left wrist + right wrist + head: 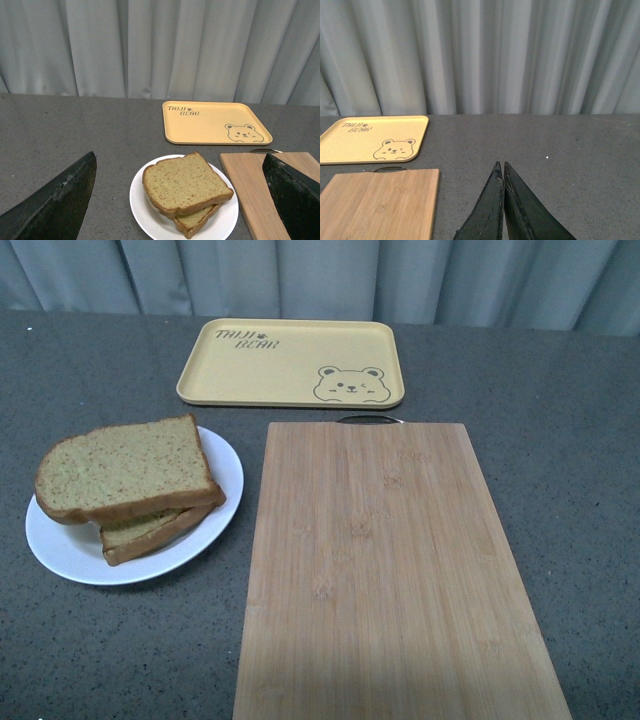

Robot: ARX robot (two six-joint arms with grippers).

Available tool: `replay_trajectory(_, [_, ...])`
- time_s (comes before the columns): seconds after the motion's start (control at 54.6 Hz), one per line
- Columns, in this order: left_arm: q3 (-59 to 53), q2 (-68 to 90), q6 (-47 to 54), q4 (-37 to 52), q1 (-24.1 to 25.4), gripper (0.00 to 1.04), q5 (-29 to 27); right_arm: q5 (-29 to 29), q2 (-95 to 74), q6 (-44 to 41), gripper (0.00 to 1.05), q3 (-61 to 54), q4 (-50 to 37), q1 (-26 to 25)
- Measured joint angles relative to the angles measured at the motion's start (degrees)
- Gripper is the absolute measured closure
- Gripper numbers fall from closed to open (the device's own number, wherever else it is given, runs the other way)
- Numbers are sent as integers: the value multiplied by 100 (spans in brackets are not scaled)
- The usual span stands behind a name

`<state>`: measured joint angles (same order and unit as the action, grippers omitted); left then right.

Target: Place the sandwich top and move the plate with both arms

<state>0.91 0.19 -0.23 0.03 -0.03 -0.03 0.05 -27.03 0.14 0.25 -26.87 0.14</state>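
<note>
The plate [70, 555] rests on the grey table at the left. On it lies the sandwich top [125, 468], a speckled tan slice set askew over a second matching slice [145, 532]. No arm shows in the front view. In the left wrist view my left gripper [179, 154] is open, its black fingers [60, 200] spread wide on either side of the plate [140, 200] and the sandwich top [185, 182], well short of them. My right gripper [500, 163] is shut on nothing, over bare table to the right of the board.
A bamboo cutting board [385, 570] lies right beside the plate, with a small dark metal handle [370, 420] at its far edge. A yellow tray [290, 362] with a bear drawing sits behind it. Grey curtains close off the back.
</note>
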Motion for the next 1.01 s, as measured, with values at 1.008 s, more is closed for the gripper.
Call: replay_trajectory(1.008, [0, -2, 0, 0, 0, 7, 2, -20, 2673, -2, 104, 2, 2669, 0])
